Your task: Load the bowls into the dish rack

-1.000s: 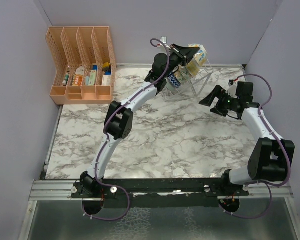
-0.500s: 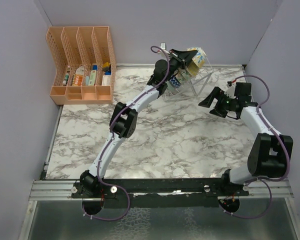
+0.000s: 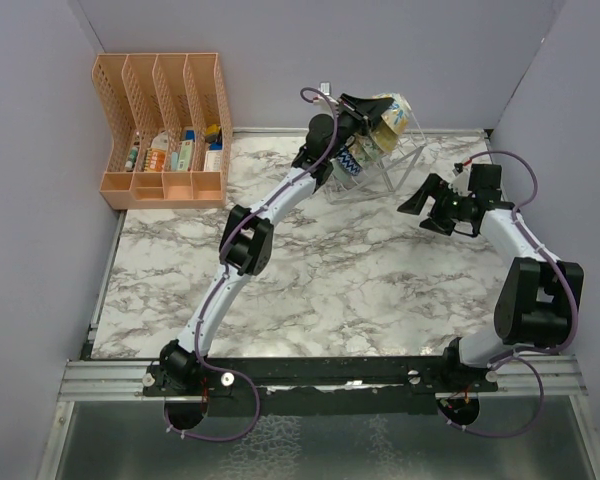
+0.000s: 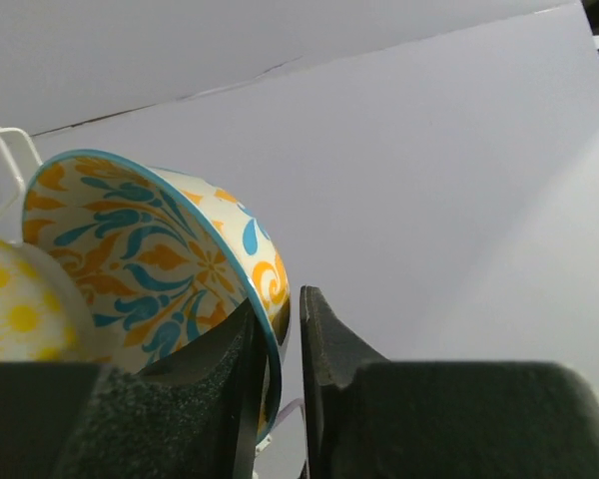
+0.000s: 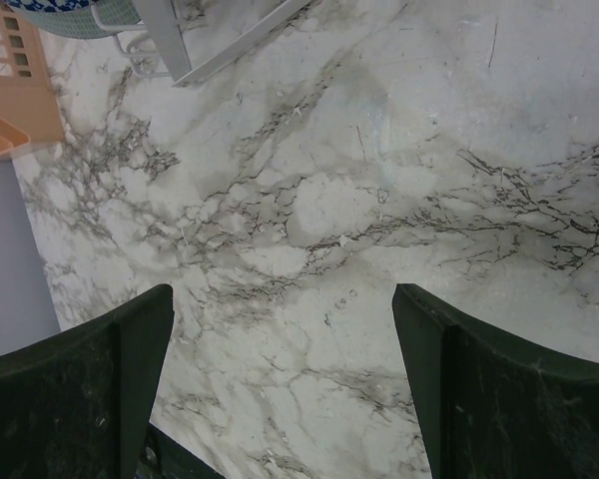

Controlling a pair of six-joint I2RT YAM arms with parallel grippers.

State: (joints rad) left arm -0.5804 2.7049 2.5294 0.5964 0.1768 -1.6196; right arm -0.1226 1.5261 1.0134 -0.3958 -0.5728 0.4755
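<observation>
You've got a marble table (image 3: 310,270) with just two things sitting on it: the orange organizer (image 3: 165,130) in the far-left corner and the clear dish rack (image 3: 378,183) by the far edge.

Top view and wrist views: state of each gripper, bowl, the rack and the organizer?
left gripper, nearly closed astride the rim of the blue-orange bowl; grip cannot be told
right gripper, open, empty, above the marble table
blue-orange bowl, tilted on edge at the dish rack
teal zigzag bowl, on edge in the rack
dish rack, upright, loaded with bowls
orange organizer, upright, small items inside
</observation>
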